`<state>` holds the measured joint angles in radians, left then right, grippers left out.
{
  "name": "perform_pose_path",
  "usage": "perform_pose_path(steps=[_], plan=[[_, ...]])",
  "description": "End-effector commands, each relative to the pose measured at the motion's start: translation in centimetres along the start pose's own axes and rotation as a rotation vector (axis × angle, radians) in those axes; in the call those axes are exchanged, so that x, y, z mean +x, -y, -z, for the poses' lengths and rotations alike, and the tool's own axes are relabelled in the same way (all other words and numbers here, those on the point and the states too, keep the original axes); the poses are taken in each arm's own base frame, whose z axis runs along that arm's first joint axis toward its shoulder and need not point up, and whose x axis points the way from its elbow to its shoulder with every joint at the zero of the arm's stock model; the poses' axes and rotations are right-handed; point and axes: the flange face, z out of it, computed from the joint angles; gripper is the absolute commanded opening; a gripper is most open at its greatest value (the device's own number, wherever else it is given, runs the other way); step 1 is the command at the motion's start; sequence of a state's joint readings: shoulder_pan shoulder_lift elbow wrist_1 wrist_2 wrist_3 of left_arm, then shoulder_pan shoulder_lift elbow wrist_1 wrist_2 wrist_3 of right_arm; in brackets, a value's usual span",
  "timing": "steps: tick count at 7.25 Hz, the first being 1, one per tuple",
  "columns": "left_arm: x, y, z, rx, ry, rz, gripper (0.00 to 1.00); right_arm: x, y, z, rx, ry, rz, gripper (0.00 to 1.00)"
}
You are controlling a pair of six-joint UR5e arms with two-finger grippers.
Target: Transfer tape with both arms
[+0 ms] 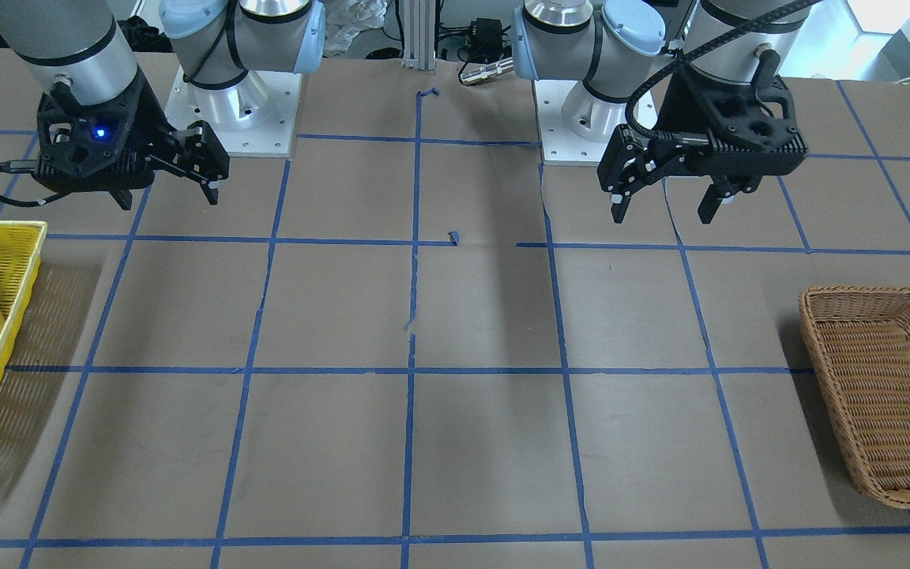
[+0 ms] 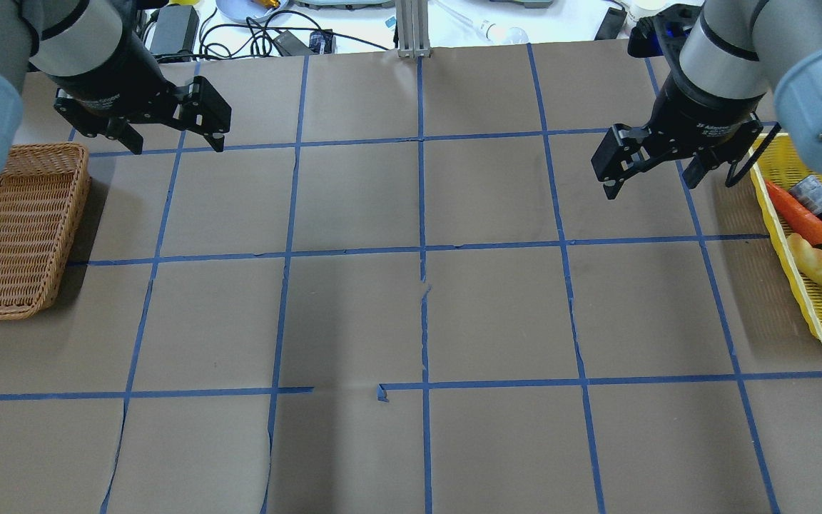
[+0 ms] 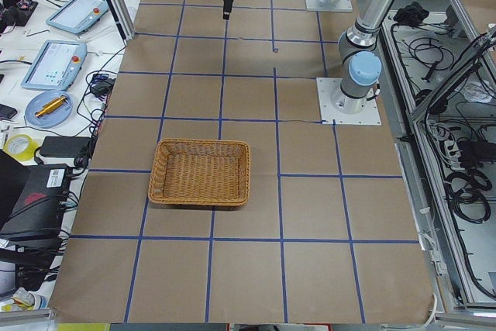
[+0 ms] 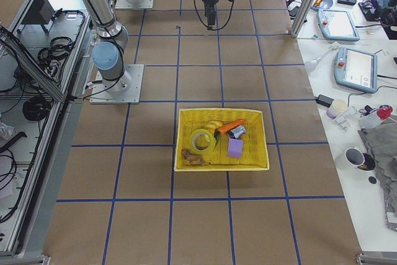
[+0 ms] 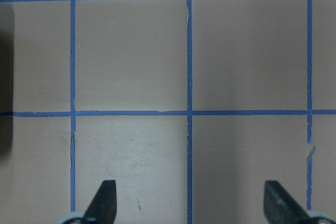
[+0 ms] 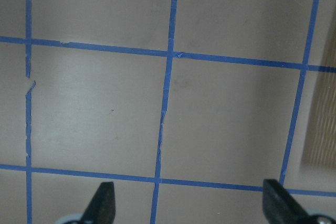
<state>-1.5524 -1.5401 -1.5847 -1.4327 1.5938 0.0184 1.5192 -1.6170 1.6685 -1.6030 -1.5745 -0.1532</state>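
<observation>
The tape (image 4: 202,141), a yellow ring with a pale core, lies in the yellow basket (image 4: 222,112) among toy foods, seen best in the exterior right view. A yellow bit at the overhead view's right edge may be the tape. My left gripper (image 2: 175,146) hangs open and empty over the left of the table, on the right in the front-facing view (image 1: 665,209), also in its wrist view (image 5: 191,203). My right gripper (image 2: 650,184) hangs open and empty just left of the yellow basket (image 2: 789,264), right of it in the front-facing view (image 1: 167,197), also in its wrist view (image 6: 189,203). Both wrist views show only bare brown table.
A wicker basket (image 2: 18,228) stands at the table's left end, on the right in the front-facing view (image 1: 889,395). A toy carrot (image 2: 796,214), a croissant (image 2: 818,260) and a purple block (image 4: 235,148) share the yellow basket. Blue tape lines grid the brown table.
</observation>
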Motion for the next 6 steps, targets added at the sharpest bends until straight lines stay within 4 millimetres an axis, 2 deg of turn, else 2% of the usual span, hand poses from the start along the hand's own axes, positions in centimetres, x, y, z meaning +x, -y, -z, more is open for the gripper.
perform_pose_path(steps=[1, 2, 3, 4, 5, 6], plan=[[0.0, 0.0, 0.0, 0.0, 0.002, 0.0, 1.0, 1.1, 0.6, -0.1, 0.017, -0.002, -0.014, 1.0], [0.0, 0.0, 0.0, 0.0, 0.0, 0.0, 1.0, 2.9, 1.1, 0.0, 0.037, -0.005, -0.055, 1.0], [0.0, 0.0, 0.0, 0.0, 0.0, 0.0, 1.0, 7.7, 1.7, -0.5, 0.038, -0.006, -0.135, 1.0], [0.0, 0.1, -0.1, -0.001, 0.0, 0.0, 1.0, 13.3, 1.3, -0.7, 0.034, -0.004, -0.201, 1.0], [-0.4, 0.2, -0.1, -0.014, 0.001, 0.021, 1.0, 17.8, 0.9, -1.7, 0.012, 0.004, -0.233, 1.0], [-0.5, 0.6, 0.6, -0.031, 0.003, 0.028, 1.0, 22.3, 0.7, -3.5, -0.015, 0.019, -0.239, 1.0]])
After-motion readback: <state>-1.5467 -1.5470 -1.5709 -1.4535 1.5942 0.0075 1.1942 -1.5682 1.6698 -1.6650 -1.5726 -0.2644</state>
